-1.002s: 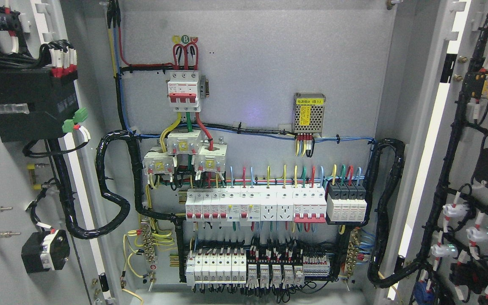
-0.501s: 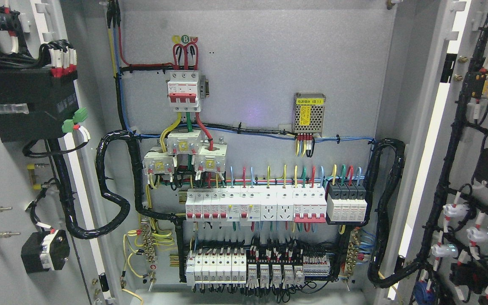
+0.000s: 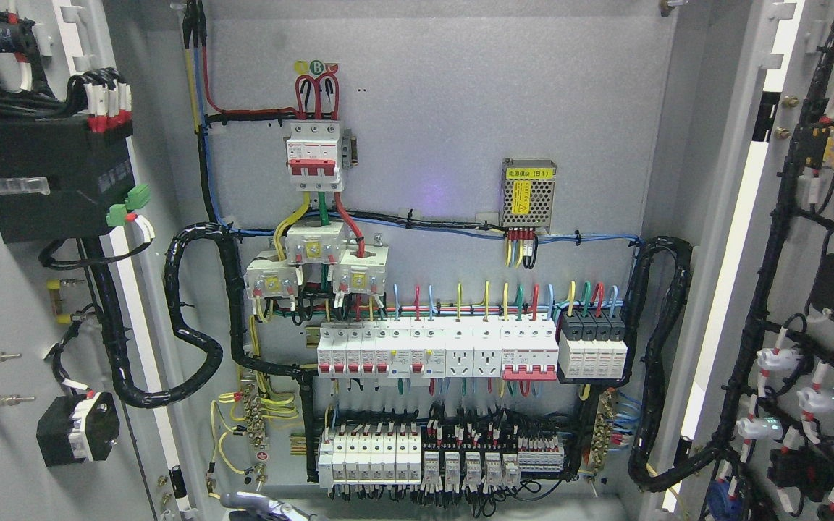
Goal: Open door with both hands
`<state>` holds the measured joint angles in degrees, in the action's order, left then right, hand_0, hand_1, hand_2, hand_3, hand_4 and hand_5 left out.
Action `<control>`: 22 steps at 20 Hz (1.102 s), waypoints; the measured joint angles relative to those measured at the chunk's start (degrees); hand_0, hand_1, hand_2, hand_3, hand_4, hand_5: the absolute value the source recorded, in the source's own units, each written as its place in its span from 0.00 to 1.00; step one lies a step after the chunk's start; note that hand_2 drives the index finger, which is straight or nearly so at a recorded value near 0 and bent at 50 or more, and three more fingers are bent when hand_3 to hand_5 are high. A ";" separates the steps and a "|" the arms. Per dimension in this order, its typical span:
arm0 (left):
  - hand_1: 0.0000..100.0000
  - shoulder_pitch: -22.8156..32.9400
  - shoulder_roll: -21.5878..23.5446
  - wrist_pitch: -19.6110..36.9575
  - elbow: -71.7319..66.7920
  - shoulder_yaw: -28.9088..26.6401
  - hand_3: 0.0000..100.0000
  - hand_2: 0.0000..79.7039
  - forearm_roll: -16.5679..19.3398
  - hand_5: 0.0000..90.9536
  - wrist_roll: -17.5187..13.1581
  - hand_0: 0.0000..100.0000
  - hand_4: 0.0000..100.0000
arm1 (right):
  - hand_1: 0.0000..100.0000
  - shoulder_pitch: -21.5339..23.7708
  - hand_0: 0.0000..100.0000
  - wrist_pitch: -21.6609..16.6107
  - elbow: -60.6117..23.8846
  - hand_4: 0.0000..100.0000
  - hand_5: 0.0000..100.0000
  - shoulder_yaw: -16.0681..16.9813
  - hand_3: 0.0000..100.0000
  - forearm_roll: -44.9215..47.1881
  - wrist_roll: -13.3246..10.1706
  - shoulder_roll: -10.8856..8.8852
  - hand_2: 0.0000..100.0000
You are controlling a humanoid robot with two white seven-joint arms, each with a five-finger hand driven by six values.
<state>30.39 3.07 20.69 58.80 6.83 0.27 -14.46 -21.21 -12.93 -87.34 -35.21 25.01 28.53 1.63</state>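
Note:
Both doors of the grey electrical cabinet stand swung wide. The left door (image 3: 4, 289) fills the left edge, its inner face carrying a black module and wiring. The right door (image 3: 808, 239) fills the right edge, with black cable looms and white lamp backs. Between them the back panel (image 3: 446, 108) is fully exposed. A small grey part of my left hand (image 3: 254, 504) shows at the bottom edge, left of the middle, below the cabinet's lower terminals and touching neither door. My right hand is out of the picture.
On the back panel are a red-handled main breaker (image 3: 313, 155), a row of white breakers (image 3: 435, 351), a lower row of relays (image 3: 417, 456) and a small power supply (image 3: 528, 192). Thick black cable bundles (image 3: 192, 340) loop from the panel to each door.
A grey part of my left hand has come into view at the bottom edge. The doors and everything in the cabinet are as before.

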 measured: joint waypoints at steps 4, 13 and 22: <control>0.00 3.07 1.40 1.81 7.97 1.46 0.00 0.00 -0.13 0.00 0.40 0.00 0.00 | 0.00 4.72 0.39 -5.46 -3.10 0.00 0.00 1.82 0.00 -1.31 -0.55 -2.99 0.00; 0.00 5.35 5.26 9.23 22.25 3.25 0.00 0.00 -3.36 0.00 0.81 0.00 0.00 | 0.00 15.39 0.39 -12.74 -10.81 0.00 0.00 7.02 0.00 -2.28 -1.87 -10.47 0.00; 0.00 5.33 9.53 17.76 33.45 3.70 0.00 0.00 -9.60 0.00 0.85 0.00 0.00 | 0.00 25.03 0.39 -20.77 -15.85 0.00 0.00 12.89 0.00 -2.37 -1.91 -17.10 0.00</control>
<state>35.73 12.59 38.46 92.25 10.52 -9.33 -13.61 3.82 -33.70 -103.20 -22.32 22.64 26.63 -15.47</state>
